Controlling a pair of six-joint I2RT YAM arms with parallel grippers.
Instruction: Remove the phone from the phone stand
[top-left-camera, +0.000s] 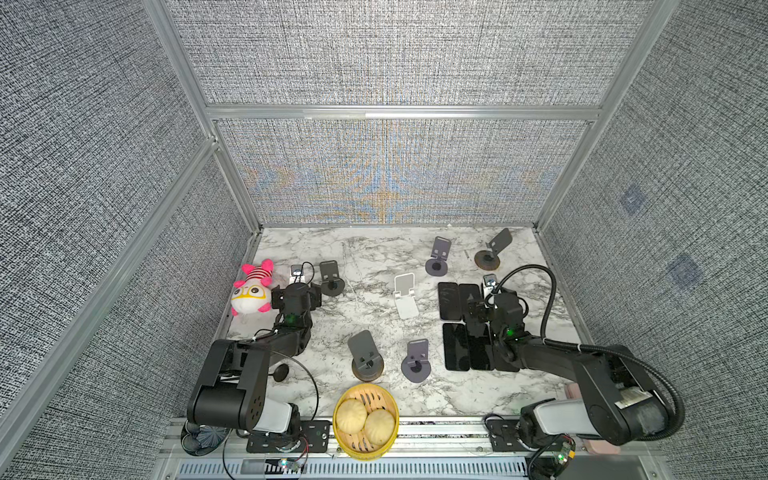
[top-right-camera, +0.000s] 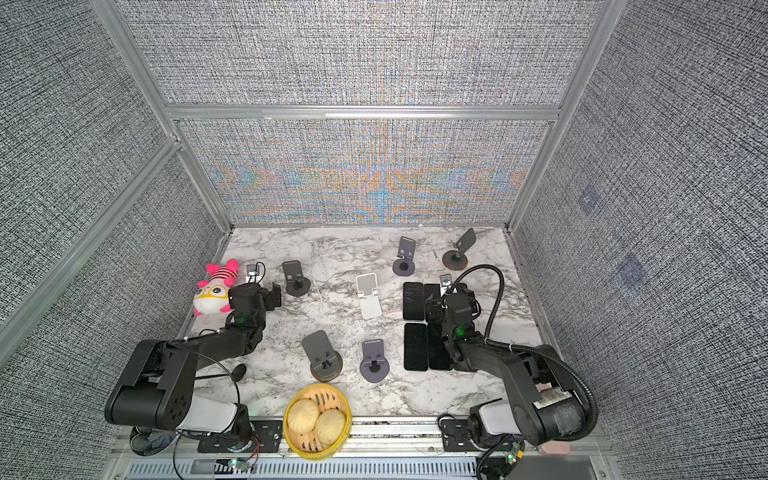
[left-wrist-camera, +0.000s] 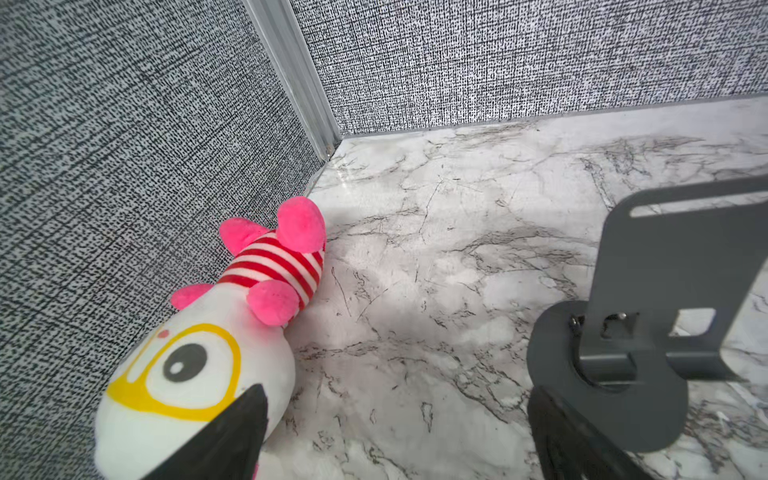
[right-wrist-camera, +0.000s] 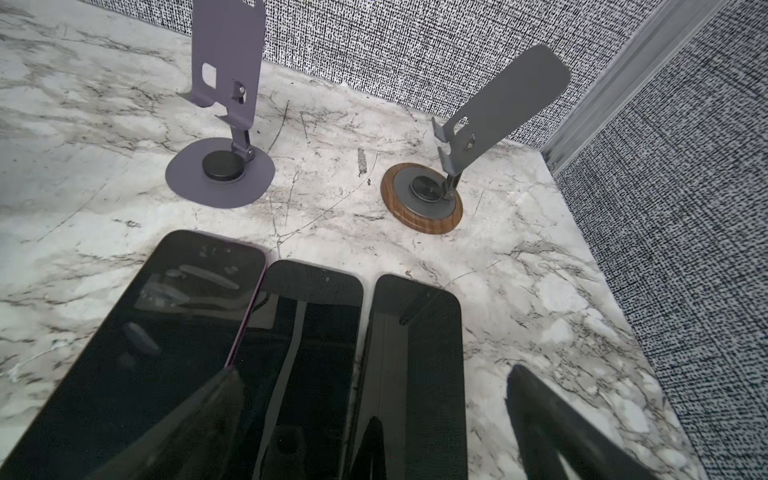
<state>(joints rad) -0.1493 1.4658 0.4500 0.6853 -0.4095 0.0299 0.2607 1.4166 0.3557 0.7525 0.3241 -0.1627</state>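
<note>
Several black phones (top-left-camera: 449, 301) lie flat, screen up, in two rows on the right of the marble table; the right wrist view shows three of them (right-wrist-camera: 178, 324) side by side. No phone stand in view holds a phone: the white stand (top-left-camera: 404, 295) in the middle, the dark grey stand (top-left-camera: 331, 278) (left-wrist-camera: 648, 291), the purple stand (right-wrist-camera: 226, 83) and the wood-based stand (right-wrist-camera: 424, 195) are all bare. My right gripper (top-left-camera: 496, 305) (right-wrist-camera: 376, 372) hangs open over the phones. My left gripper (top-left-camera: 297, 293) (left-wrist-camera: 395, 395) is open above bare marble, between the plush toy and the dark grey stand.
A pink and white plush toy (top-left-camera: 251, 291) (left-wrist-camera: 199, 365) lies by the left wall. Two more bare stands (top-left-camera: 365, 357) (top-left-camera: 417, 361) sit near the front. A bamboo steamer (top-left-camera: 365, 385) with two buns is at the front edge. Fabric walls close three sides.
</note>
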